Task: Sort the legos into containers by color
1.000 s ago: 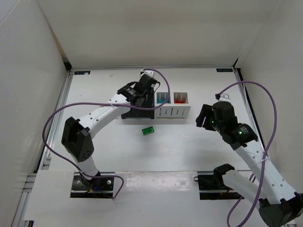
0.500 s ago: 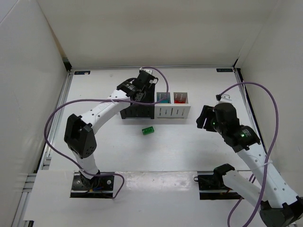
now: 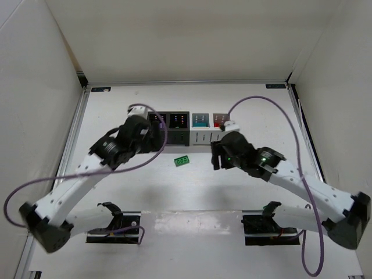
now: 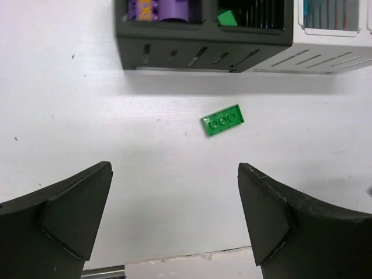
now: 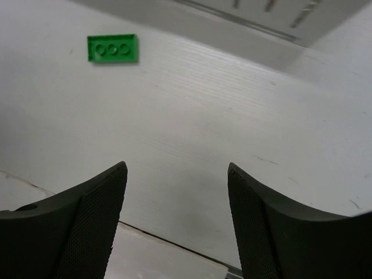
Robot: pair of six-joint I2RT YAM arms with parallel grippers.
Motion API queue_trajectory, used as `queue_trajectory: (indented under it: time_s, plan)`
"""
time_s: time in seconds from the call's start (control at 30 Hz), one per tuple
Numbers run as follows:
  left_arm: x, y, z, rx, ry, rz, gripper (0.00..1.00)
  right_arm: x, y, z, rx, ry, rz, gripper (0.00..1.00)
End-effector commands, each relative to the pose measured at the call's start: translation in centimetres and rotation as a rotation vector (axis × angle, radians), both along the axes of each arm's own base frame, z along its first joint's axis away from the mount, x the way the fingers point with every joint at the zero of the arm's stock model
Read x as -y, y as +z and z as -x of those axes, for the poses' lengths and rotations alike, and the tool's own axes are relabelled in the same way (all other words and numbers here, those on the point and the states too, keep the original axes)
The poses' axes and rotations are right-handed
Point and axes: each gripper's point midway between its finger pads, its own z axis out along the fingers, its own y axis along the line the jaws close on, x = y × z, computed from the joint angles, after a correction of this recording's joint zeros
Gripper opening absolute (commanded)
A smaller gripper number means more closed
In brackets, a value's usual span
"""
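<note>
One green lego (image 3: 182, 161) lies flat on the white table in front of the containers (image 3: 203, 138), a row of two black and two white bins. It shows in the left wrist view as green lego (image 4: 222, 120) and in the right wrist view as green lego (image 5: 113, 48). Purple legos (image 4: 160, 9) fill the leftmost black bin, and a green one (image 4: 227, 18) sits in the second. Teal (image 3: 200, 120) and red (image 3: 220, 120) show in the white bins. My left gripper (image 3: 156, 138) (image 4: 174, 168) hovers open and empty left of the brick. My right gripper (image 3: 216, 156) (image 5: 177, 167) is open and empty to its right.
White enclosure walls stand at the left (image 3: 35, 116), back and right (image 3: 343, 104). Purple cables (image 3: 302, 145) loop over both arms. A seam (image 5: 168, 238) runs across the table near its front edge, and the arm bases (image 3: 116, 224) sit there.
My left gripper drew back from above the black bins toward the left and near side, and its jaws opened wide. My right arm swung left from the table's right side to beside the green lego.
</note>
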Motion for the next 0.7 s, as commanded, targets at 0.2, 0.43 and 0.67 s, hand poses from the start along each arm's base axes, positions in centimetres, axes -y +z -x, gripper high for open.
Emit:
queue_trajectory:
  time_s: [0.2,0.43,0.67]
  plan:
    - [-7.5,-3.8,10.2,-0.082,0.164,0.117,1.00,-14.8,-3.2,1.2,0.054,0.738,0.035,0.75]
    - [-9.3,-2.8,12.0,-0.032,0.190,0.165,1.00,-16.6,-5.5,-3.0,0.112,1.101,0.156,0.70]
    - [-9.7,-2.3,12.0,-0.025,0.187,0.143,1.00,-17.8,-8.8,-4.9,0.077,1.203,0.225,0.70]
